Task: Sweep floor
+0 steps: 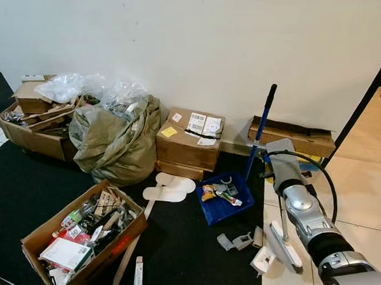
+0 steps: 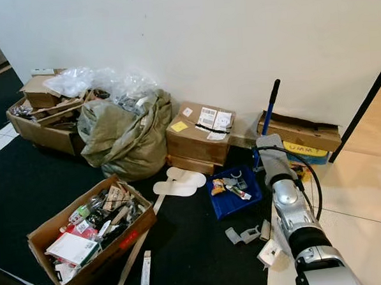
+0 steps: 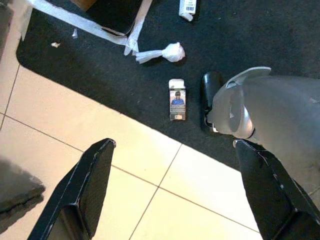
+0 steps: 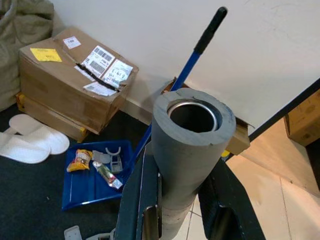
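My right gripper [image 4: 182, 210] is shut on the grey foam grip of a broom handle [image 4: 192, 145], low at the right of the head views. The grip [image 1: 282, 163] stands upright, and a thin stick runs down to a white broom head [image 1: 284, 246] on the tile. A blue dustpan [image 1: 222, 204] lies on the black carpet with wrappers and small bits in it. Its long blue handle [image 1: 260, 129] leans toward the wall. My left gripper [image 3: 175, 192] hangs open over the edge between tile and carpet, above a small printed box [image 3: 177, 99] and a crumpled white wad [image 3: 172, 51].
Grey plastic pieces [image 1: 237, 241] and a white carton [image 1: 139, 276] lie loose on the carpet. White slippers [image 1: 170, 187], a taped cardboard box [image 1: 189, 137], a green sack [image 1: 117, 143] and an open box of clutter [image 1: 87, 237] crowd the left. A flat box [image 1: 292, 136] lies along the wall.
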Robot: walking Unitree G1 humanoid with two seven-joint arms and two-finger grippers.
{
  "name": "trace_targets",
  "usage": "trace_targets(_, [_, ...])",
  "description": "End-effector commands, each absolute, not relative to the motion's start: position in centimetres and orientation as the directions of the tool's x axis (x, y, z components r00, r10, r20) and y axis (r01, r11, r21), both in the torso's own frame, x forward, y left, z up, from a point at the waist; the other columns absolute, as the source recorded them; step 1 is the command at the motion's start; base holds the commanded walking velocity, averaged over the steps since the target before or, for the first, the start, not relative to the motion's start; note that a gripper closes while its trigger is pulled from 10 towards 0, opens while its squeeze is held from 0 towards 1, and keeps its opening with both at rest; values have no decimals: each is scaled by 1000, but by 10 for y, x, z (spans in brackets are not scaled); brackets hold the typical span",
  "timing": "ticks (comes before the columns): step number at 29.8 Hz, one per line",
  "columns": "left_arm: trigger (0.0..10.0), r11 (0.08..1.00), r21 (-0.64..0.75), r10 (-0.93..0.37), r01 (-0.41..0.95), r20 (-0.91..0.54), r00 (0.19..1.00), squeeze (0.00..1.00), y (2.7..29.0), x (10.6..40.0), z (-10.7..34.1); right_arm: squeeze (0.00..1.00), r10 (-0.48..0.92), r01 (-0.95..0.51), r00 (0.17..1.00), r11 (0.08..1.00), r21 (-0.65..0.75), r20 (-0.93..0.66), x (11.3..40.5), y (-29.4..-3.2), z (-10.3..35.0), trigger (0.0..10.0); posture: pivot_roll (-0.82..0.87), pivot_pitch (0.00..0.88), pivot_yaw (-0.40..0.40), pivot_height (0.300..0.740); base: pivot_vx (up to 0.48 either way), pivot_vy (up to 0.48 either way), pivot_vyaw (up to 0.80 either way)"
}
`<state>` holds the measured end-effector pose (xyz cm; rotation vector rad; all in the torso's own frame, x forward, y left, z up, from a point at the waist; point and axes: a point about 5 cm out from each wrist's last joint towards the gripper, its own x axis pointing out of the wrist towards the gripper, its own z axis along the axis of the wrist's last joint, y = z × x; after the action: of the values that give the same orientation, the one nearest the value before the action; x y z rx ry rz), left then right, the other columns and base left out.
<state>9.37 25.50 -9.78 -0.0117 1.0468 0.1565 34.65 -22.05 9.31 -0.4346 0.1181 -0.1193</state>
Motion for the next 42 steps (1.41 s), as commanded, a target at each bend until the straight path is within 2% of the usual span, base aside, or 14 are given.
trace_targets(1, [10000, 986, 68, 133, -151, -868, 478, 0, 264, 84, -97, 0, -138, 83, 986, 891, -447, -92, 344, -215, 86, 10000, -71, 90, -29, 740, 0, 0, 0])
trace_targets(13, [10000, 988, 59, 123, -144, -866, 486, 0, 255, 84, -99, 0, -142, 104, 985, 943, -315, -100, 337, -200, 70, 10000, -49, 109, -26, 740, 0, 0, 0])
trace_targets(16, [10000, 988, 64, 126, -142, -864, 488, 0, 253, 82, -100, 0, -132, 117, 990, 966, -229, -49, 340, -188, 75, 10000, -41, 114, -27, 740, 0, 0, 0])
trace_targets(23, [10000, 988, 61, 124, -141, -862, 491, 0, 251, 82, -101, 0, -103, 101, 995, 987, -127, -11, 345, -172, 82, 10000, -43, 108, -20, 740, 0, 0, 0])
trace_targets(24, [10000, 988, 61, 123, -141, -862, 492, 0, 251, 82, -101, 0, -89, 88, 996, 993, -76, 2, 347, -166, 85, 10000, -47, 96, -18, 740, 0, 0, 0])
trace_targets(25, [10000, 988, 61, 123, -141, -862, 492, 0, 251, 82, -101, 0, -89, 88, 996, 993, -76, 2, 347, -166, 85, 10000, -47, 96, -18, 740, 0, 0, 0])
trace_targets(26, [10000, 988, 61, 122, -139, -861, 493, 0, 250, 83, -101, 0, -71, 71, 997, 997, -18, 12, 350, -158, 89, 10000, -47, 92, -17, 740, 0, 0, 0])
trace_targets(36, [10000, 988, 59, 122, -141, -859, 497, 0, 250, 85, -100, 0, -33, 33, 999, 996, 78, 3, 351, -142, 89, 10000, -48, 83, -15, 740, 0, 0, 0])
trace_targets(42, [10000, 988, 59, 122, -142, -858, 499, 0, 249, 88, -100, 0, -29, 27, 1000, 983, 181, 9, 356, -130, 96, 10000, -49, 76, -17, 740, 0, 0, 0])
